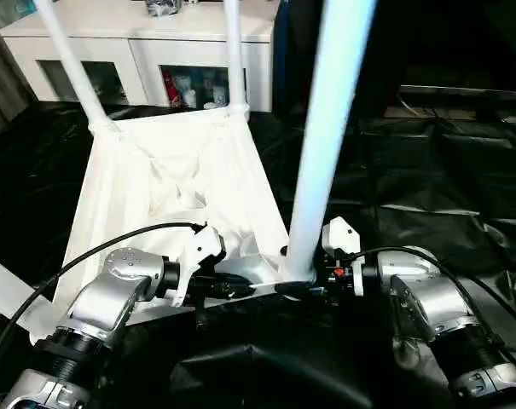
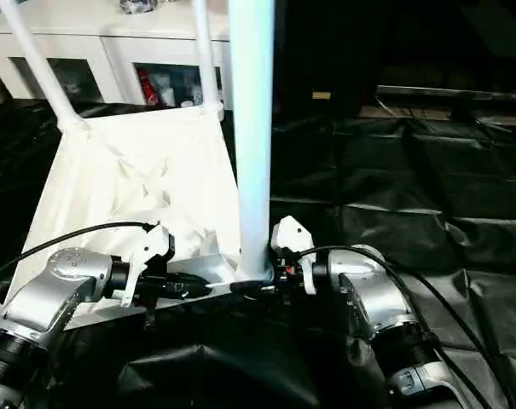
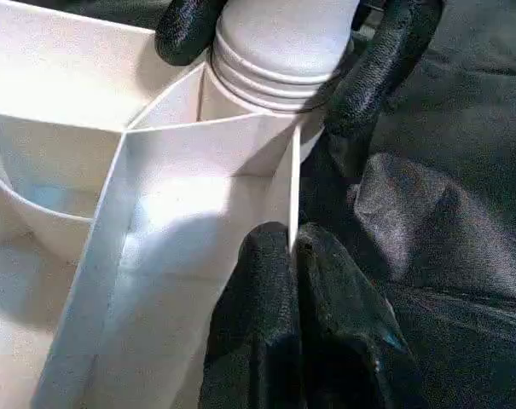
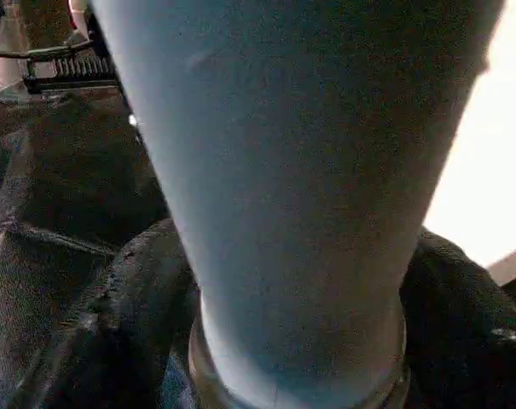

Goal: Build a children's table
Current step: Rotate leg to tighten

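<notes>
White plastic forms the children's table (image 1: pixel 168 183), which lies upside down on black sheeting (image 1: pixel 428 196) with its ribbed underside facing up. Head views: two legs (image 1: pixel 70 60) rise from the sockets at the far corners of the top, in front of a white cabinet (image 1: pixel 138 38) with glass doors. A third leg (image 1: pixel 326 136) stands in the socket at the near right corner, tilted slightly. The left gripper (image 1: pixel 245 288) reaches in from the near edge of the top; the right gripper (image 1: pixel 298 288) meets the base of the near leg from the other side.

Left wrist view: the left gripper's two black fingers (image 3: pixel 266 324) are pressed together on the thin edge wall (image 3: pixel 293 192) of the top, just beside the corner socket. This view also reveals the grooved rings at the foot of the near leg and the right gripper's fingers (image 3: pixel 385 60) curving round them on either side, details hard to make out in the head views.

Right wrist view: the near leg passes between the right gripper's fingers (image 4: pixel 113 332), which spread wide and hug its base just above a ringed collar. Black sheeting lies behind.
</notes>
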